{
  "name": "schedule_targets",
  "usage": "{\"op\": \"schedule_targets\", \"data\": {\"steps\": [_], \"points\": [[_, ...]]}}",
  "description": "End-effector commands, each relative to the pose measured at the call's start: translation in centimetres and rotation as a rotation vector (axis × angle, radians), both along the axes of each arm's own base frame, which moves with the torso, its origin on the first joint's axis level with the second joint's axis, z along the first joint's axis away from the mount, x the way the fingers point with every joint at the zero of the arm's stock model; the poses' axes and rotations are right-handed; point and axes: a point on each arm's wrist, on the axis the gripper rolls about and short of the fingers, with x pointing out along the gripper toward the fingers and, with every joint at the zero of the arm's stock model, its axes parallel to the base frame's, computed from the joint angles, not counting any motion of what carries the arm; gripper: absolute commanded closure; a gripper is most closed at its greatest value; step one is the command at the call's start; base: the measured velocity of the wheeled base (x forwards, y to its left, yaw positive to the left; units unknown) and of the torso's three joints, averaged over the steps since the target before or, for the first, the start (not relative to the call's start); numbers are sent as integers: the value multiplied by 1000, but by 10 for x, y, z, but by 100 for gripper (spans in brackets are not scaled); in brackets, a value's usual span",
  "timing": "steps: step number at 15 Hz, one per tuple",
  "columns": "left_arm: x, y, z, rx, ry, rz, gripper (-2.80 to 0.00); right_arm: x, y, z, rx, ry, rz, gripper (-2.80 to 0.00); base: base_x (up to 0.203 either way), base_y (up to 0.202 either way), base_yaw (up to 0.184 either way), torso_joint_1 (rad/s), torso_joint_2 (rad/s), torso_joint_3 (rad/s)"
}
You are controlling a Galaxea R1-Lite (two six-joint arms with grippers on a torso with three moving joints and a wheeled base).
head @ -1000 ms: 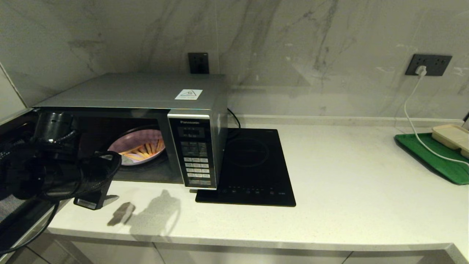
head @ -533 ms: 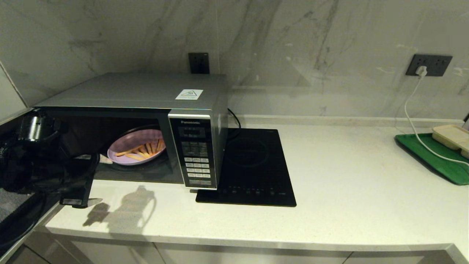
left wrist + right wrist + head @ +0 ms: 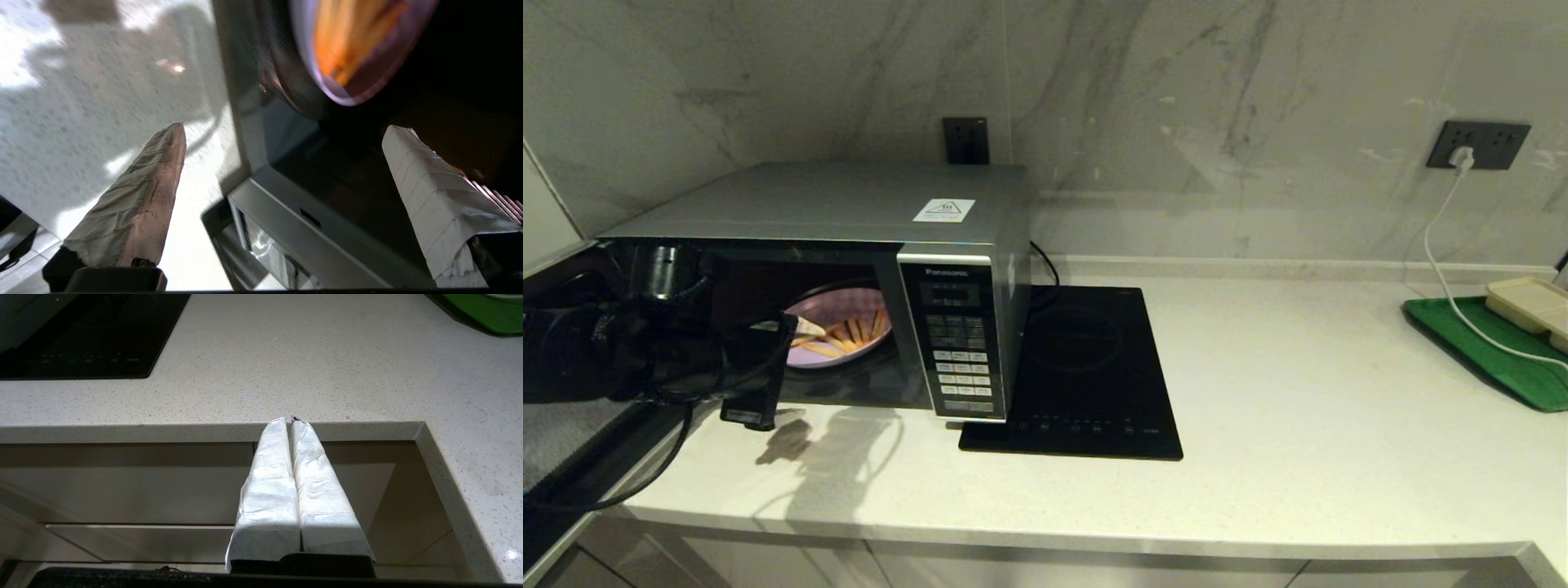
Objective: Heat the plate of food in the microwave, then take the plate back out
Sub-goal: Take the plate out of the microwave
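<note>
While the microwave stands with its door open, the plate of food lies inside its cavity, straight ahead of the left pincer and a little deeper in. That pincer gapes wide and holds nothing, its fingers straddling the cavity's front sill. The right pincer hangs shut in front of the desk edge, far from the plate.

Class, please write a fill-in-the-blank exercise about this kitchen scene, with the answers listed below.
1. The round lilac plate of fries sits inside the silver ____.
2. The left gripper, at the oven's mouth, has its fingers ____.
3. The right gripper, parked in front of the counter edge, is ____.
4. The flat black induction cooktop lies on the microwave's ____ side.

Answers: microwave; open; shut; right
</note>
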Motion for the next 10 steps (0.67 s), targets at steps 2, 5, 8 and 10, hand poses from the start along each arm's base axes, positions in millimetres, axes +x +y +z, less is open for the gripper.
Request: {"op": "schedule_targets", "data": {"steps": [2, 5, 8, 10], "points": [[13, 1, -23, -1, 67, 15, -280, 0, 0, 0, 0, 1, 1, 0, 0, 0, 0, 0, 0, 0], [19, 2, -30, 3, 84, 26, -280, 0, 0, 0, 0, 1, 1, 0, 0, 0, 0, 0, 0, 0], [27, 3, -32, 7, 80, 31, -280, 0, 0, 0, 0, 1, 1, 0, 0, 0, 0, 0, 0, 0], [31, 8, -31, 8, 72, 42, -280, 0, 0, 0, 0, 1, 0, 0, 0, 0, 0, 0, 0, 0]]}}
